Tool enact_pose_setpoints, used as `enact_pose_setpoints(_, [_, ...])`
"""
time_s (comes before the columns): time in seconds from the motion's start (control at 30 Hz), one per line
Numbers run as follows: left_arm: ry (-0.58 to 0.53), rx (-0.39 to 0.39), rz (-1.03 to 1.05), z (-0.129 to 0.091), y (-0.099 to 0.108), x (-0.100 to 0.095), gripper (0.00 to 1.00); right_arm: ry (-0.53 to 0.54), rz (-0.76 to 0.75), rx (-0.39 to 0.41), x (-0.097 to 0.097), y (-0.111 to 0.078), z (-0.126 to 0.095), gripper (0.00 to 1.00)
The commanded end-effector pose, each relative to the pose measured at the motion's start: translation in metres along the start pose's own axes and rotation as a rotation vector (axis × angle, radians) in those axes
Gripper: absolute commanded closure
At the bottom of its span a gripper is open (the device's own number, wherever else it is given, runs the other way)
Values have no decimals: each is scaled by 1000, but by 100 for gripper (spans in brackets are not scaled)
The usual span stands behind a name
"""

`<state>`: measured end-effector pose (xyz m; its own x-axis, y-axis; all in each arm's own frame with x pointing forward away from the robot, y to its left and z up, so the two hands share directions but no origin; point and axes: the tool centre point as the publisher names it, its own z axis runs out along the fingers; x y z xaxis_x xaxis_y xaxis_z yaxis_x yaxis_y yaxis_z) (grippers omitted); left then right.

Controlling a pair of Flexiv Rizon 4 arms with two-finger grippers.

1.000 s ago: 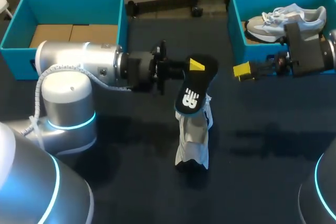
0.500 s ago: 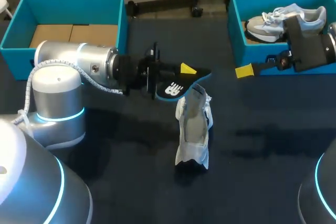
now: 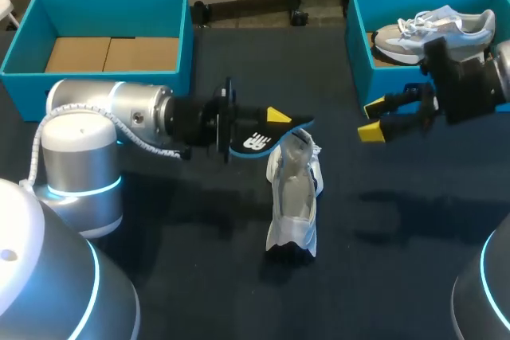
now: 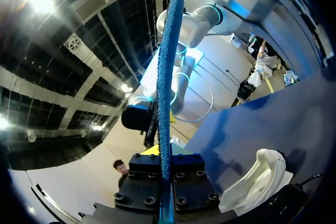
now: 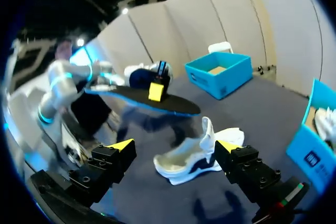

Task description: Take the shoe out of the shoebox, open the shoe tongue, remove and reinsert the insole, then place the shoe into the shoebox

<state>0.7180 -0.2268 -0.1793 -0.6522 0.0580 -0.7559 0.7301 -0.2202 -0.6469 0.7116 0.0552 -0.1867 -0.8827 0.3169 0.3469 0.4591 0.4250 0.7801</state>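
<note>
Held the thin black, blue-edged foam insole (image 3: 259,139) pinched between the fingers of the left gripper (image 3: 275,121), just above the white fabric sneaker (image 3: 293,197), with the right gripper (image 3: 370,119) spread and empty near the teal cardboard shoebox (image 3: 374,77). Likely risked buckling the floppy insole or toppling the unbraced sneaker on reinsertion.

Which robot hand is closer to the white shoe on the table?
Left. The left gripper, holding the insole, is right above the shoe. The right gripper is open, off to the side by the blue shoebox.
</note>
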Motion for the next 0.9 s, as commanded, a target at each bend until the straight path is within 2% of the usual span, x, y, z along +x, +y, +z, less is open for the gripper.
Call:
enact_pose_setpoints(0.03, [-8,2,-20,-3,-6,6,100,-66,-134,99,4,-2,4,0])
enact_pose_setpoints(0.2, [-9,13,-63,-3,-11,10,100,-133,-192,211,6,-15,11,0])
enact_pose_setpoints(0.23, [-12,10,-77,-4,-11,12,100,-150,-170,260,6,-23,15,0])
enact_pose_setpoints(0.77, [-80,9,-179,-11,-2,34,100,-150,-170,260,6,-23,15,0])
enact_pose_setpoints(0.87, [-88,11,-186,-11,-2,36,100,-218,-289,339,4,-25,23,0])
enact_pose_setpoints(0.9, [-89,11,-187,-10,-2,37,100,-216,-356,333,5,-26,25,0])
